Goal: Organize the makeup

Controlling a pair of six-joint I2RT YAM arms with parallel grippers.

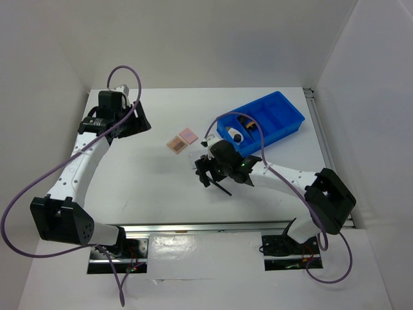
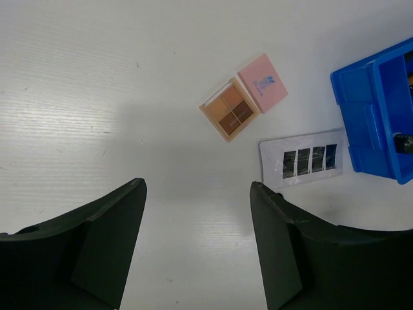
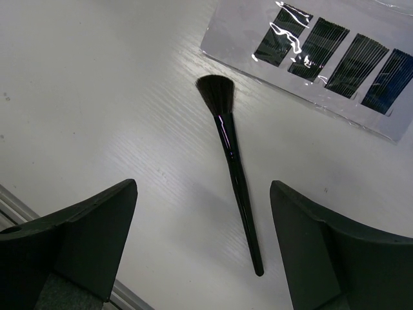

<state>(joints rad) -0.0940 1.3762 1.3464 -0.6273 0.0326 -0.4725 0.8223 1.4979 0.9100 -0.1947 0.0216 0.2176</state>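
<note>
Of the makeup, an open compact with tan pans (image 2: 229,111) and a pink lid (image 2: 263,82) lies mid-table (image 1: 182,140). Beside it is the grey card with four dark rows of bobby pins. A black brush (image 3: 232,168) lies flat on the table, bristles towards the card. My right gripper (image 3: 203,187) hovers over it, open, with the handle between the fingers and untouched. In the top view that gripper (image 1: 206,171) sits just in front of the bin. My left gripper (image 2: 197,187) is open and holds nothing, back at the far left (image 1: 137,119).
A blue divided bin (image 1: 284,110) stands at the back right, with a white tube-like item (image 1: 235,134) and a dark item (image 1: 245,121) in its near compartments. The bin's corner (image 2: 361,97) shows right of the card of bobby pins. A metal rail (image 3: 13,200) runs along the near edge.
</note>
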